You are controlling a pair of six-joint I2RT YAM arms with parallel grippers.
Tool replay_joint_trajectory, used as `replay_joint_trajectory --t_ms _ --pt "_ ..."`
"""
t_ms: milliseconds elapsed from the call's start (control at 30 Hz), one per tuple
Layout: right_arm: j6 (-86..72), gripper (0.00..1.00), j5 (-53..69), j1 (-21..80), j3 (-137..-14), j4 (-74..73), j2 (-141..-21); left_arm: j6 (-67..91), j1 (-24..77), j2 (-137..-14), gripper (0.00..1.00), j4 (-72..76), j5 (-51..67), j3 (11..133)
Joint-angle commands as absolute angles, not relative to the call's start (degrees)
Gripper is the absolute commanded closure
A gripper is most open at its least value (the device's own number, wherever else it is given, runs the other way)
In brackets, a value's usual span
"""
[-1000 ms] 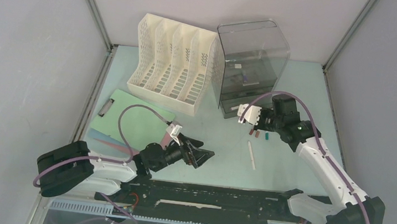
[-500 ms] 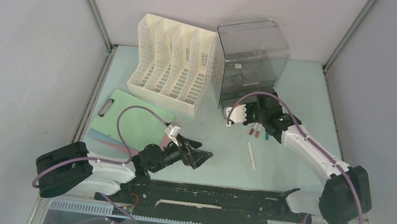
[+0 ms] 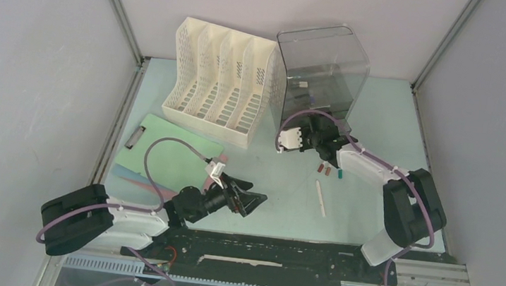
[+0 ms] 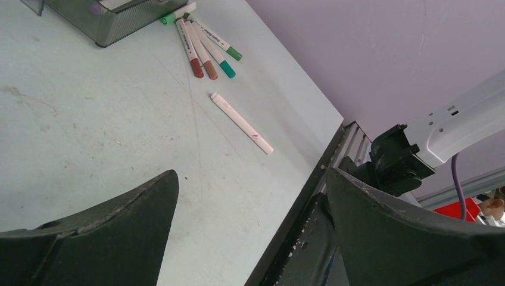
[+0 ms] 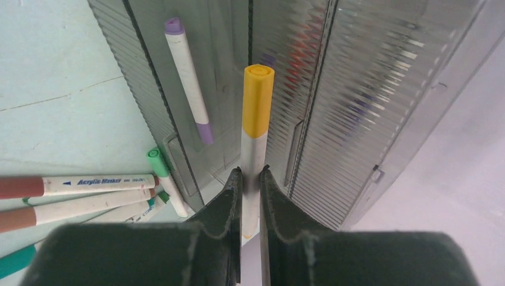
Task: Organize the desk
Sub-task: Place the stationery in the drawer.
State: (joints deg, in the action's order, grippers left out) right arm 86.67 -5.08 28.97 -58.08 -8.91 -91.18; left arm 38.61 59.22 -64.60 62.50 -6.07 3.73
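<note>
My left gripper (image 3: pixel 252 203) is hanging wide open and empty, well short of the bin (image 3: pixel 326 58). The desk (image 3: pixel 286 205) is lying beneath, bearing the bin. My right gripper (image 5: pixel 251 173) is pinching a yellow marker (image 5: pixel 257 107) at the bin's front.

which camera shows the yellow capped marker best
Right wrist: the yellow-capped marker fills the centre, clamped in the right tool, cap toward the smoked plastic bin. In the top view it's too small to make out; the left wrist view doesn't show it.
</note>
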Motion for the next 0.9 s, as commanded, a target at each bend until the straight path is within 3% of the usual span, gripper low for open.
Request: replay_joint_trajectory --t_ms 0,67,133,267,367,600,867 --pt "87.03 1.00 -8.29 29.62 -60.17 -2.52 -93.08 38.56 58.87 -63.30 0.00 64.28 -7.78 3.03" --pt "86.33 0.98 -9.11 29.62 -60.20 -1.15 -94.29 38.50 58.82 -63.24 0.00 64.33 -7.86 2.98" --pt "85.62 0.84 -9.60 29.62 -60.20 -0.57 -95.18 38.54 58.80 -63.05 0.00 64.25 -7.91 2.91" --pt "83.04 0.47 -9.19 29.75 -60.12 -1.44 -95.19 38.50 58.80 -62.39 0.00 63.63 -8.19 2.68" --pt "79.73 0.35 -8.17 29.91 -60.19 -3.76 -93.42 38.79 58.82 -62.00 0.00 63.37 -8.51 2.56" --pt "68.78 0.32 -1.15 30.19 -60.12 -13.80 -83.92 40.89 58.56 -62.03 0.00 63.37 -7.16 3.82" --pt "50.94 0.25 18.51 29.17 -60.18 -30.77 -67.46 43.66 58.29 -67.05 0.00 65.54 -3.21 6.94"
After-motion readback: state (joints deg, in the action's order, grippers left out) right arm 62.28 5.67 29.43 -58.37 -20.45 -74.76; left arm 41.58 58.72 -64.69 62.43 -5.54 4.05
